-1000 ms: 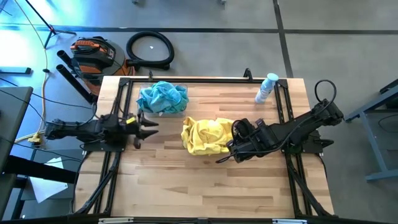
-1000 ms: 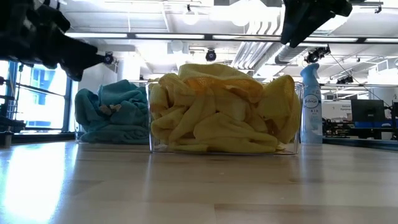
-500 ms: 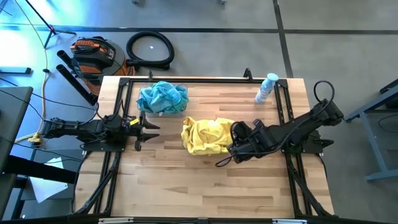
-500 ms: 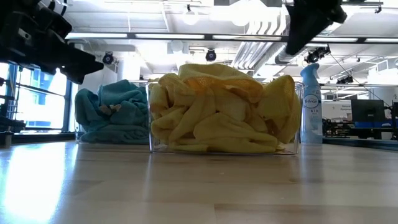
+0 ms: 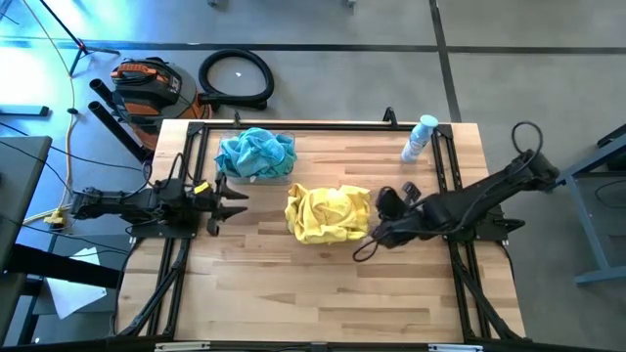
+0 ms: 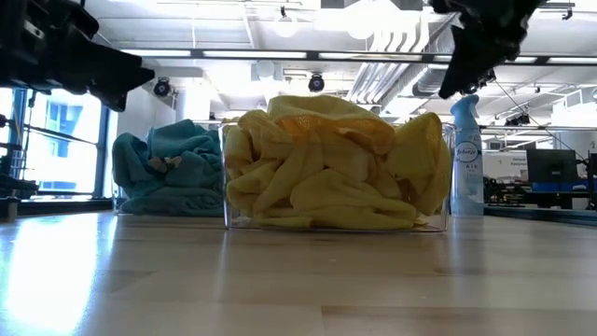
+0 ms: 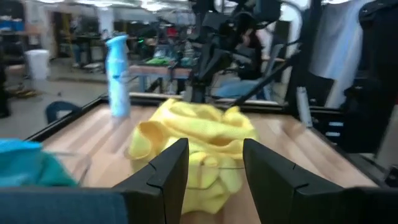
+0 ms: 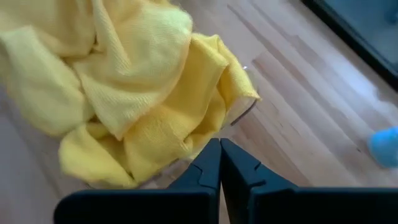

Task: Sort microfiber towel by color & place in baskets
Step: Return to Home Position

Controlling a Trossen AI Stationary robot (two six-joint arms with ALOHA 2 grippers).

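Note:
Yellow microfiber towels [image 5: 328, 213] lie heaped in a clear basket [image 6: 431, 220] at mid-table, some cloth hanging over its rim [image 8: 244, 114]. Teal towels [image 5: 254, 154] fill the second basket [image 5: 285, 176] toward the far left. My right gripper [image 5: 368, 244] hangs shut just right of the yellow heap, above the table; in its wrist view the joined fingertips [image 8: 221, 163] point down at the basket's corner and hold nothing. My left gripper [image 5: 235, 200] waits open and level at the left edge, its fingers [image 7: 171, 171] pointing across at the yellow heap [image 7: 199, 137].
A light-blue spray bottle [image 5: 419, 138] stands at the far right of the table, behind and right of the yellow basket [image 6: 465, 154]. Bare wood lies along the near half of the table [image 5: 323, 293]. Black frame rails run down both sides.
My right gripper has stayed just right of the yellow heap, sinking a little and rolling at the wrist, and its fingers have shut on nothing. The towels and baskets have stayed put.

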